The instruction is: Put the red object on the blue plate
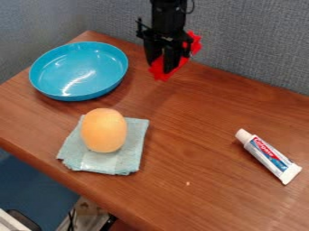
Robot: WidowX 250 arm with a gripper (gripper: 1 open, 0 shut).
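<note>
Wooden tabletop (200,176), Crest-like toothpaste tube (268,156).

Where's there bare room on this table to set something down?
Bare wood lies between the folded cloth and the toothpaste tube. It's crowded at top centre, where the red block hangs in the gripper beside the blue plate.

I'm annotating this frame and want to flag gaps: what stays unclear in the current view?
- Red object: its middle is hidden by the gripper in the camera view, so its full outline is unclear.
- Fingertips: dark and too small there to make out their contact.
- Arm: cut off by the top edge.
- Toothpaste tube: smaller print too tiny to read.
</note>
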